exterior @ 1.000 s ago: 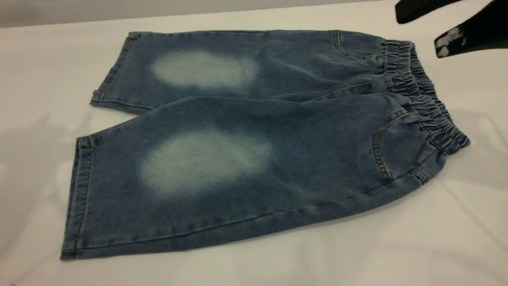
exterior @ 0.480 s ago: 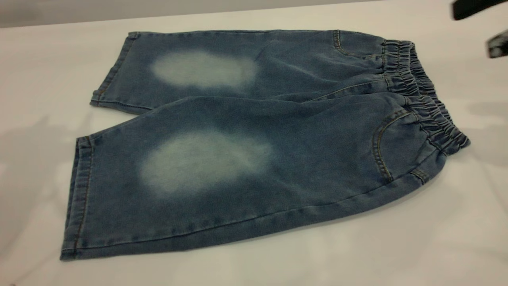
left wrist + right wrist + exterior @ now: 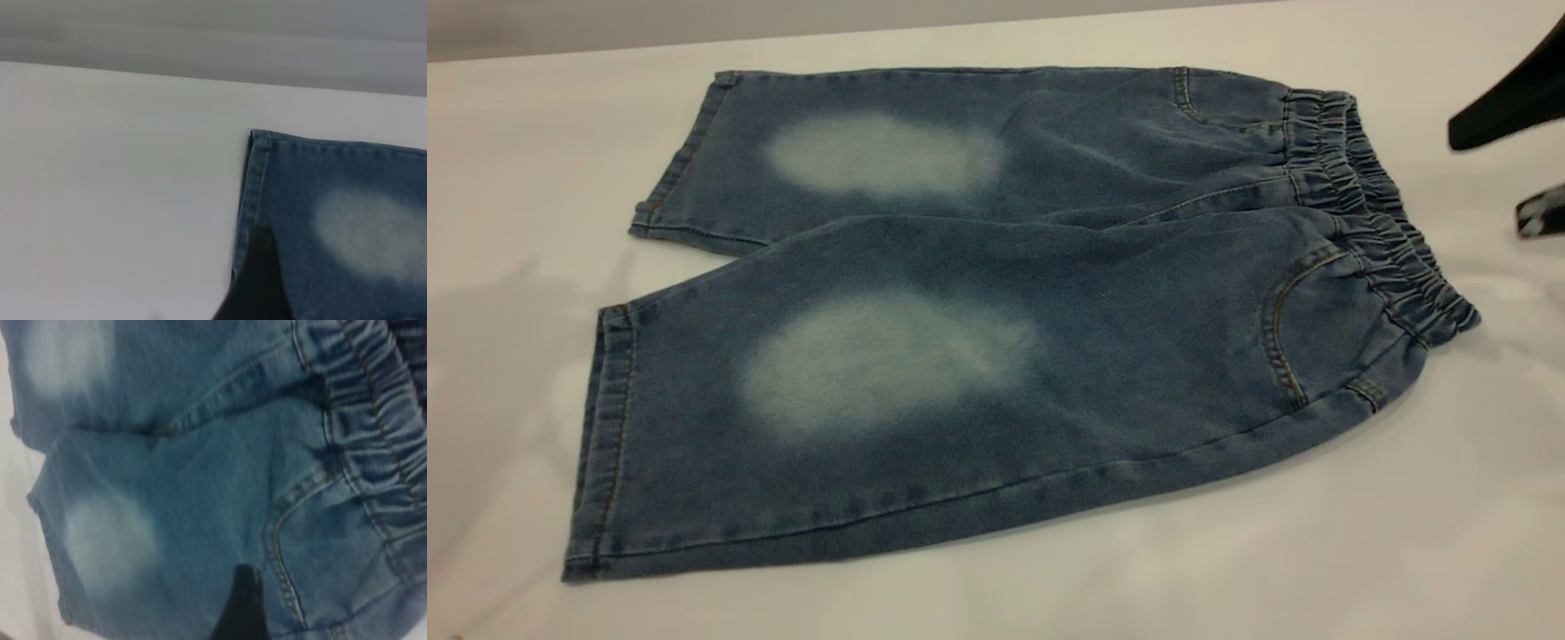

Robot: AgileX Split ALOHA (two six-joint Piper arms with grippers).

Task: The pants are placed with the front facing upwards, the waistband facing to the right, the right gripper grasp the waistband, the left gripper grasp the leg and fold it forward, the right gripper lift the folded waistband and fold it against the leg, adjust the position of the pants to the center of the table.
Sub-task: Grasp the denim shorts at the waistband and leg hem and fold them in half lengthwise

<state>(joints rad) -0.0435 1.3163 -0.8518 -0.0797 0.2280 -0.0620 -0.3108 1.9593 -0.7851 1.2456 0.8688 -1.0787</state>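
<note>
Because the pants point(image 3: 996, 311) lie flat and unfolded on the white worktop point(image 3: 1316, 551), front up, with their long axis running from the leg hems to the waistband point(image 3: 1369, 213), the coming grasp turns on which end lies toward which arm. The waistband is the right-hand end of the pants, a gathered, puckered band. Beyond it, off the cloth and apart from it, the right gripper point(image 3: 1516, 173) hangs above the worktop; two dark fingers show at the picture's edge with a clear gap between them, so I judge it open and holding nothing. Its wrist view looks down on the front pocket and waistband with one finger point(image 3: 241, 607) over the denim. It is plainly the nearer arm for the waistband.

At the far end of the pants from the waistband, the left gripper point(image 3: 257, 287) shows only in its own wrist view: a single dark finger tip over the hemmed edge of a leg. Whether those fingers are spread or closed I cannot tell. To my eye no fold has begun.
</note>
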